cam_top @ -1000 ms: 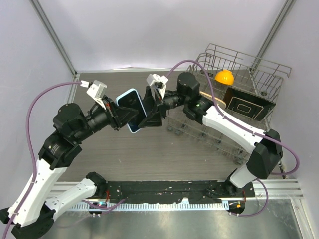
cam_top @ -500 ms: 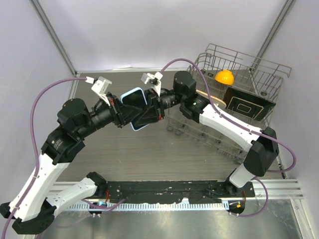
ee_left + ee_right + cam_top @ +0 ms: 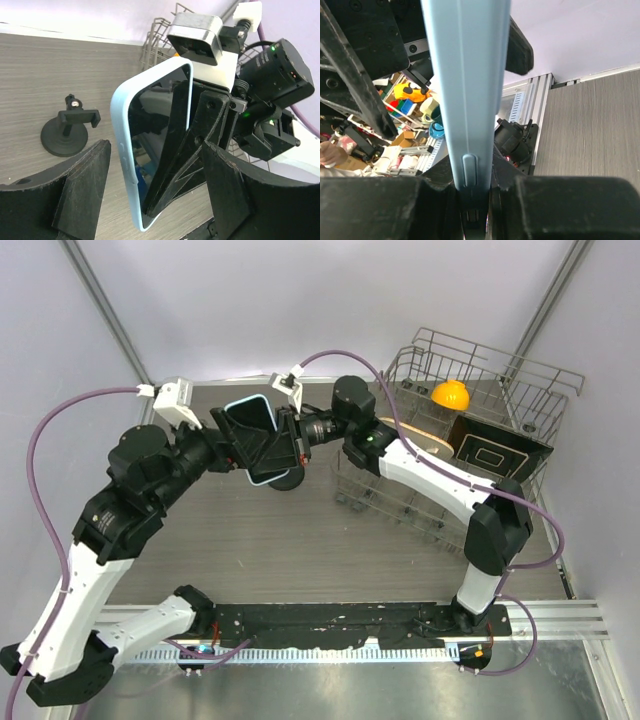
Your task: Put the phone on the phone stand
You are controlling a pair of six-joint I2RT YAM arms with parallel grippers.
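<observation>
The phone (image 3: 254, 428), dark screen and light blue case, hangs above the table's back left with my right gripper (image 3: 287, 443) shut on it. In the right wrist view its blue edge (image 3: 467, 90) stands pinched between the right gripper (image 3: 472, 186) fingers. My left gripper (image 3: 156, 146) is open: its fingers (image 3: 85, 180) stand apart on either side of the phone (image 3: 131, 150) without touching it. The phone stand (image 3: 67, 132), black with a disc base and a clamp on top, stands on the table to the left, below the phone. From above only its base (image 3: 285, 480) shows.
A wire dish rack (image 3: 500, 370) fills the back right, holding an orange object (image 3: 450, 395) and a dark board with a white outline (image 3: 495, 450). A metal post (image 3: 110, 320) rises at the back left. Purple cables loop from both wrists.
My left gripper has opened and let go of the phone. My right gripper has shut on it, and both wrists have shifted left and toward the back.
</observation>
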